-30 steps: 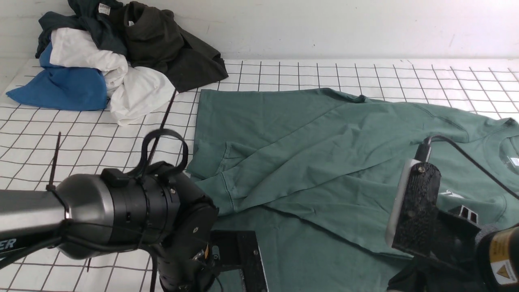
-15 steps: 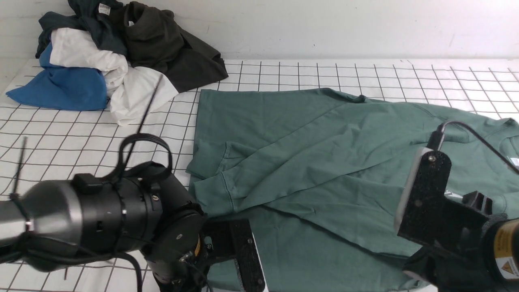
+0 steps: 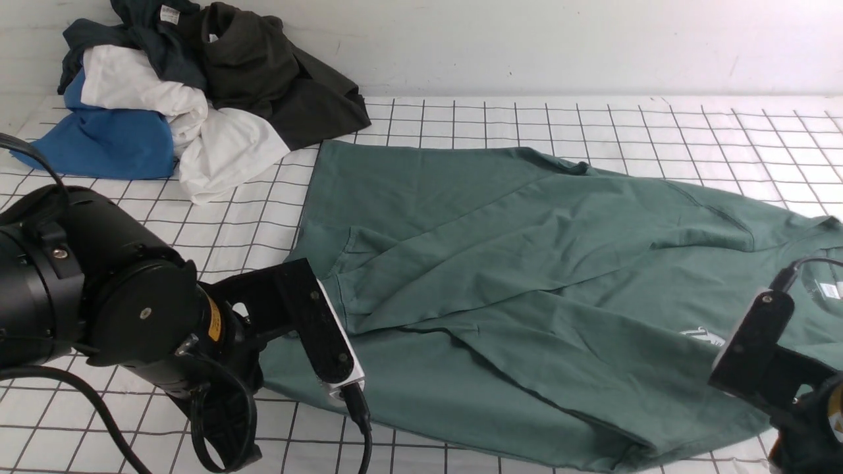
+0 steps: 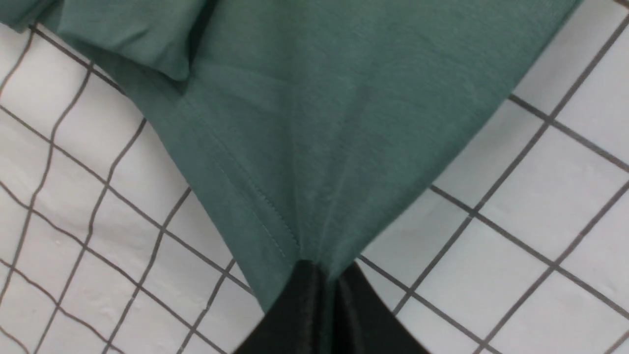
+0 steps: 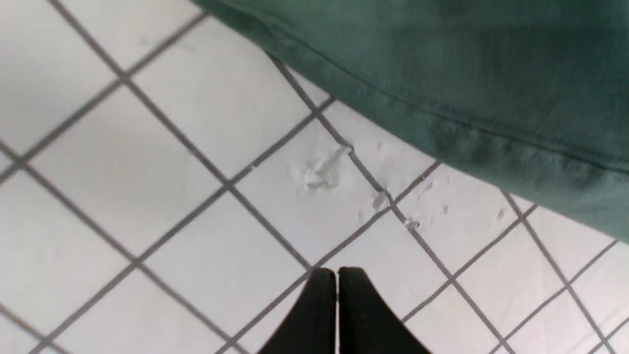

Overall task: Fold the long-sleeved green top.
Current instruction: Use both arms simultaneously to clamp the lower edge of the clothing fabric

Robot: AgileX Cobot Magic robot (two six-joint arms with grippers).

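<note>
You have a white table (image 3: 527, 125) ruled with a black grid. The green top (image 3: 500, 263) lies spread over its middle and right, wrinkled, one sleeve folded across the body. At the far left corner sits a heap: blue cloth (image 3: 99, 148), white cloth (image 3: 224, 155), a dark olive garment (image 3: 276, 85) and a dark teal garment (image 3: 151, 39).

Sage-green long-sleeved top (image 3: 500, 263) on gridded table (image 3: 593, 125), sleeve across body (white chest logo (image 3: 701, 337))

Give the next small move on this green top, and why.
Probably open the right end effector and slide it onto the green top at its nearby hem: its jaws are closed empty over bare grid, while the left end effector pinches a hem corner.
</note>
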